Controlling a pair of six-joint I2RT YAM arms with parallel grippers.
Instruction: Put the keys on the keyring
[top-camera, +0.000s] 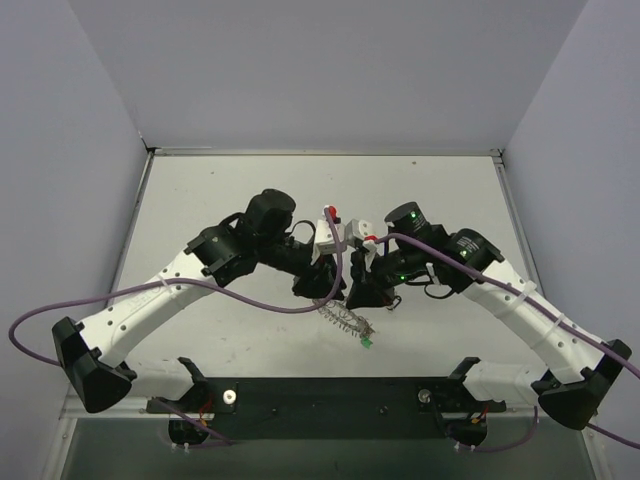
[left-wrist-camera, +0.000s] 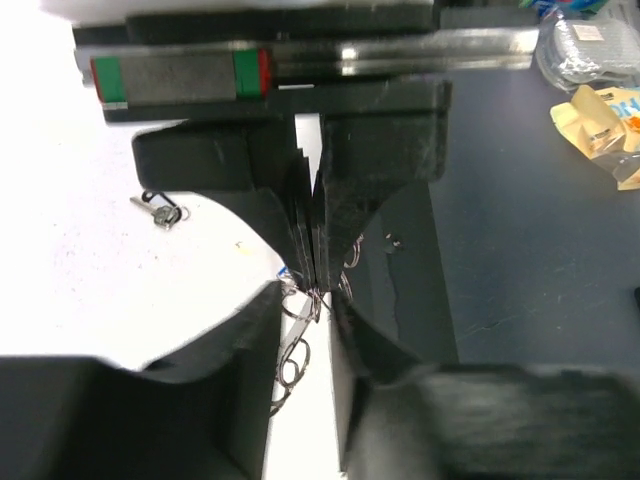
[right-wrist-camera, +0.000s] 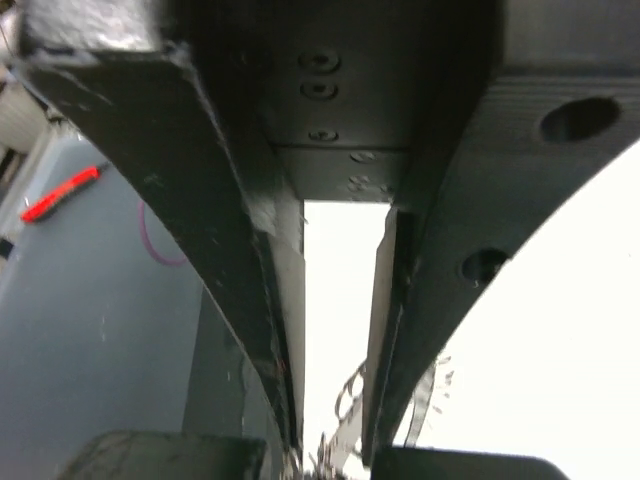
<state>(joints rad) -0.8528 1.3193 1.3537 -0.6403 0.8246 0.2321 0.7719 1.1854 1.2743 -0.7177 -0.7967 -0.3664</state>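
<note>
The keyring (top-camera: 345, 320), a silvery chain of links, hangs from where the two grippers meet and ends in the air above the table with a green piece (top-camera: 367, 342). My right gripper (top-camera: 352, 292) is shut on the chain's upper end; in the left wrist view its jaws (left-wrist-camera: 315, 255) are pressed together with links coming out below. My left gripper (top-camera: 318, 288) faces it, and its fingers (left-wrist-camera: 308, 300) stand apart with chain links (left-wrist-camera: 293, 345) loose in the gap. In the right wrist view the links (right-wrist-camera: 345, 400) show near the fingertips (right-wrist-camera: 335, 450). A small bunch of keys on a ring lies alone on the white table.
Grey walls enclose the white table (top-camera: 200, 200) on three sides. A black bar (top-camera: 320, 400) carries the arm bases at the near edge. Purple cables (top-camera: 240, 290) trail from both arms. Off the table, packets (left-wrist-camera: 590, 60) and a red tool (right-wrist-camera: 60, 195) lie on dark floor.
</note>
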